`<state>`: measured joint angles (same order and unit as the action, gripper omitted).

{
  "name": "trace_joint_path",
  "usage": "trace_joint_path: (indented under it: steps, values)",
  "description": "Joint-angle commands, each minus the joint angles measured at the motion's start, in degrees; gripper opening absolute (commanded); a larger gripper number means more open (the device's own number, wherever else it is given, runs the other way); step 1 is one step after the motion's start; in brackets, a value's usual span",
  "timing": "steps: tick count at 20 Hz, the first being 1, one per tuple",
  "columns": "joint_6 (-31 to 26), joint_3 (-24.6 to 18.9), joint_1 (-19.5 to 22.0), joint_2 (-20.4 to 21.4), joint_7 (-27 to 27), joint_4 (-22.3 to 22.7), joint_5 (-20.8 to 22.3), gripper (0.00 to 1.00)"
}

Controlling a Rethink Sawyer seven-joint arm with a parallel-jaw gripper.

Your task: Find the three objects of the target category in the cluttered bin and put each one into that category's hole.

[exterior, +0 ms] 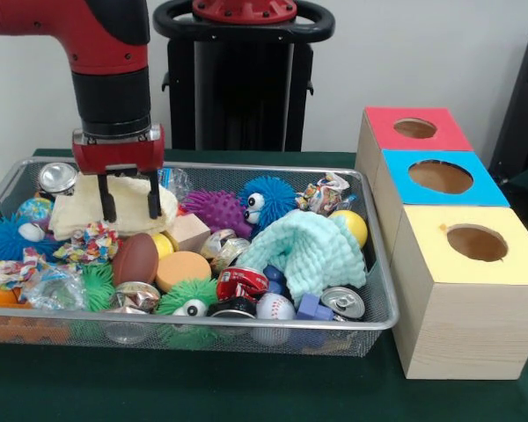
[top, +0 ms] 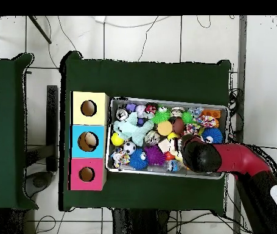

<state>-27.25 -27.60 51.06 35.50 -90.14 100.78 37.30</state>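
Observation:
The bin (exterior: 246,324) is a wide wire mesh tray full of mixed objects; it also shows in the overhead view (top: 165,101). My gripper (exterior: 130,207) is open and hangs over the bin's far left part, its fingers (exterior: 108,206) spread in front of a cream cloth (exterior: 75,215). In the overhead view the arm (top: 200,156) hides the gripper. To the right of the bin stand three wooden boxes, each with a hole: red top (exterior: 415,129), blue top (exterior: 440,178), yellow top (exterior: 475,243). Nothing is between the fingers.
The bin holds a mint cloth (exterior: 312,248), a blue spiky ball with eyes (exterior: 266,200), a purple spiky ball (exterior: 216,209), a brown football (exterior: 135,258), a baseball (exterior: 275,308), a crushed red can (exterior: 240,283), silver cans (exterior: 343,301) and candy wrappers (exterior: 90,242).

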Motion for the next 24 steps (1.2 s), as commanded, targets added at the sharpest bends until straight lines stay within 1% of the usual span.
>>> trace_joint_path:
  steps: [1,3,4,6,9,10,15,21,24]
  values:
    - [-6.77,-3.3,2.63,5.03,5.59,7.05,-2.52,1.0]
    - [-7.87,-3.73,3.65,7.62,6.35,8.93,-3.55,1.0]
    - [-8.07,-3.87,3.94,8.28,6.57,9.46,-3.77,1.0]
    - [-7.71,-3.78,4.01,8.28,6.51,9.81,-3.42,1.0]
    - [-5.74,-3.01,3.66,5.3,5.77,9.19,-1.52,1.0]
    - [-5.59,-2.98,3.72,4.94,5.73,9.3,-1.3,1.0]
    - [-4.24,-2.64,3.73,5.81,4.39,11.96,-0.79,1.0]
    - [-0.03,-1.25,2.95,2.99,2.24,12.01,1.72,1.0]
    - [0.39,-1.07,2.54,3.05,1.59,12.37,1.75,1.0]
